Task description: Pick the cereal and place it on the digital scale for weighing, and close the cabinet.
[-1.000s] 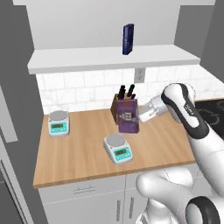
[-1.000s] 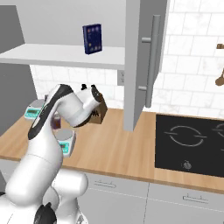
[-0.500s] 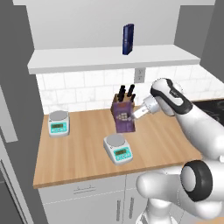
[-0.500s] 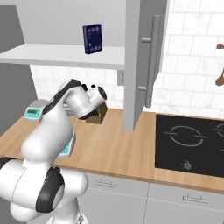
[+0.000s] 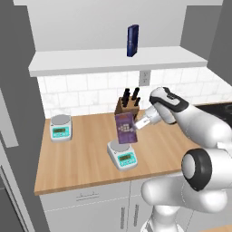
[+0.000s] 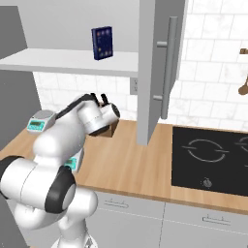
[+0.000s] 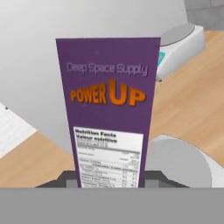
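1. While the gripper (image 5: 141, 123) carries it, the cereal (image 5: 126, 128) hangs just above the digital scale (image 5: 123, 154) at the front of the counter (image 5: 77, 158), close to the platter but I can't tell if it touches.
2. Claw state: pinched on the cereal box about halfway up its side, seen in the hand view with the nutrition label right at the fingers. Box reads upright to slightly tilted in the left base view.
3. Handling, my guess: thin card box, light, stiff along its faces but crushable across the narrow side. Smooth print, so it could slip if the pinch eases early.
4. Hold looks fine where it is, around mid-height on the box across the thin dimension. Tall and slim means tippy on a small round platter, so it wants to land centred and flat on its base.
5. Second scale (image 5: 60, 127) sits square near the back left, well apart. Not the target.
6. Blue box (image 5: 132, 41) stands on the shelf (image 5: 113, 61); knife block (image 5: 127, 102) is behind the cereal.
7. Cabinet (image 6: 154, 72) door stands open, edge-on in the right base view, handle (image 6: 167, 68) toward the camera. Closing not yet done.
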Available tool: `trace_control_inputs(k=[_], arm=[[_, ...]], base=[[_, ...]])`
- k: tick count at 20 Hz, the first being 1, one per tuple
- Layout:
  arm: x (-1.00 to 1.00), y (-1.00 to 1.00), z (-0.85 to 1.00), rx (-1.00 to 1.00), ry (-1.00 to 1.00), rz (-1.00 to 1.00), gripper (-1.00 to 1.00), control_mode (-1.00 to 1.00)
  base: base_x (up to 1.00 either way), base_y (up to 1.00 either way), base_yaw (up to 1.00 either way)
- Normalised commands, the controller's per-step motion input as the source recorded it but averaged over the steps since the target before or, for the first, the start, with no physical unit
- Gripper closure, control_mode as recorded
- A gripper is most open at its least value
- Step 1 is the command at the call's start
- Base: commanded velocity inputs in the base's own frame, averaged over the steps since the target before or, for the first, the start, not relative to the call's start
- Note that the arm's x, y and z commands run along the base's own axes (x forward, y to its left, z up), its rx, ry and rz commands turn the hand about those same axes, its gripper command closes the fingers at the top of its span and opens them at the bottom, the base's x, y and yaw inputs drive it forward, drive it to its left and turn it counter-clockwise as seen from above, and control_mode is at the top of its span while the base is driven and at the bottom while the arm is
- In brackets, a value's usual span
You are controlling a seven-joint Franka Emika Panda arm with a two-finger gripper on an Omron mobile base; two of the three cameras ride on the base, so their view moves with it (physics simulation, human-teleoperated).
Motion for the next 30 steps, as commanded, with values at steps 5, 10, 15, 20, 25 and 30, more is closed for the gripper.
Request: trace_control_inputs(k=[5,10,15,20,25,30], arm=[[0.00,0.13,-0.24,0.00,-0.06,0.02,1.00,-1.00],[0.00,0.01,-0.07,0.05,-0.16,0.08,1.00,-1.00],[0.04,0.00,-0.03,0.03,-0.19,0.07,1.00,-1.00],[0.14,0.00,-0.08,0.00,-0.10,0.03,1.00,-1.00],[0.23,0.02,-0.20,0.00,-0.08,0.03,1.00,-1.00],[0.17,0.00,-0.25,0.00,-0.04,0.03,1.00,-1.00]], base=[[0.00,0.00,0.00],[0.00,0.00,0.00],[0.00,0.00,0.00],[0.00,0.00,0.00],[0.00,0.00,0.00],[0.00,0.00,0.00]])
